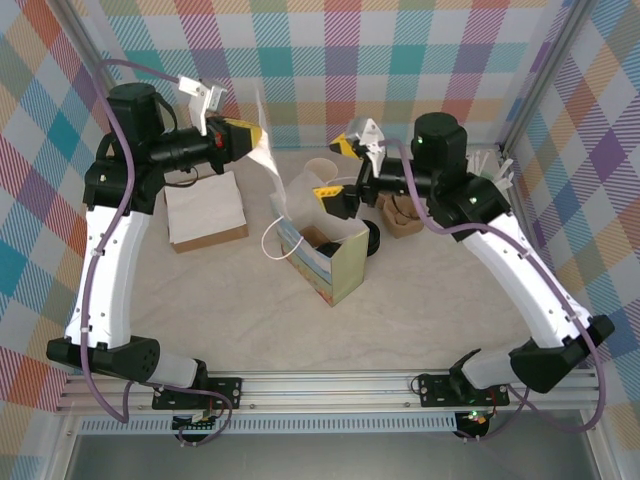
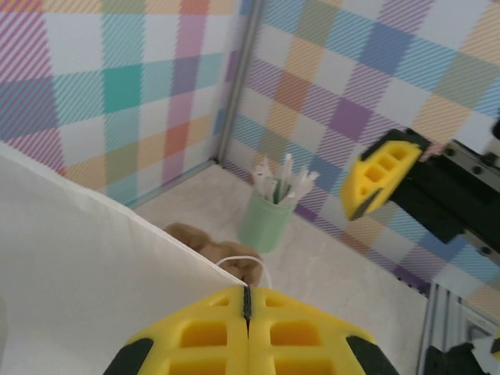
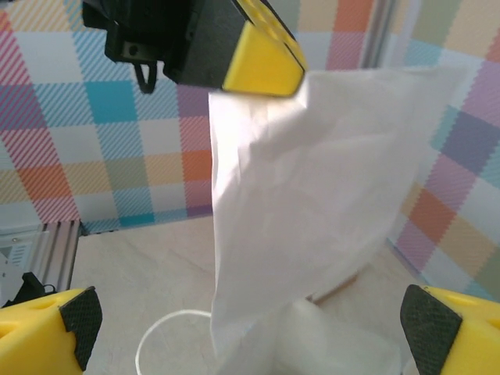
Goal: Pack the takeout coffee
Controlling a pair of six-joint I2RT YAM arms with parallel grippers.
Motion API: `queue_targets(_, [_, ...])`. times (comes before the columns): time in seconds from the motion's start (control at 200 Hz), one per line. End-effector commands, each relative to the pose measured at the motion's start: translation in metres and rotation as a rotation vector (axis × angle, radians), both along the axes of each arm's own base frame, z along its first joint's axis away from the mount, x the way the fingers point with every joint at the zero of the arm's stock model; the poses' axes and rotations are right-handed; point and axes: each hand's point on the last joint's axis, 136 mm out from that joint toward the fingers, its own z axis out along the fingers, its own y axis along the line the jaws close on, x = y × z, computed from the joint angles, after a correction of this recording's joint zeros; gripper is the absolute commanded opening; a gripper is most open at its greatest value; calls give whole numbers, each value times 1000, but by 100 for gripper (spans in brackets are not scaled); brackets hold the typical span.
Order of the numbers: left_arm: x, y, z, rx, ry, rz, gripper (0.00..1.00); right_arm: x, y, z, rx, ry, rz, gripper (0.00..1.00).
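My left jaws pinch a loose white paper napkin. My right jaws hang spread above the paper bag.

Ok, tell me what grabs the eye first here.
Above the middle of the cream table, the left gripper is shut on a loose white paper napkin, holding it up. The right gripper hangs open just over a paper bag's mouth. Bright pastel plaid walls ring the whole scene.
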Motion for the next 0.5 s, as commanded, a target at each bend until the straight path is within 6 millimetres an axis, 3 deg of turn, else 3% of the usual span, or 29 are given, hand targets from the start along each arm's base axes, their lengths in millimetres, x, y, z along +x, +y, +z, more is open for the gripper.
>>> queue_targets(0.0, [-33,-17,26,-35,-106,-166,0,-13,17,27,47,-97,108,100])
queue_targets(0.21, [-44,-29,29,-31,-126,-232,0,-7,42,31,75,-91,138,100])
queue_targets(0.495, [-48,-39,30,-32,-133,-276,0,2,66,21,102,1,166,98])
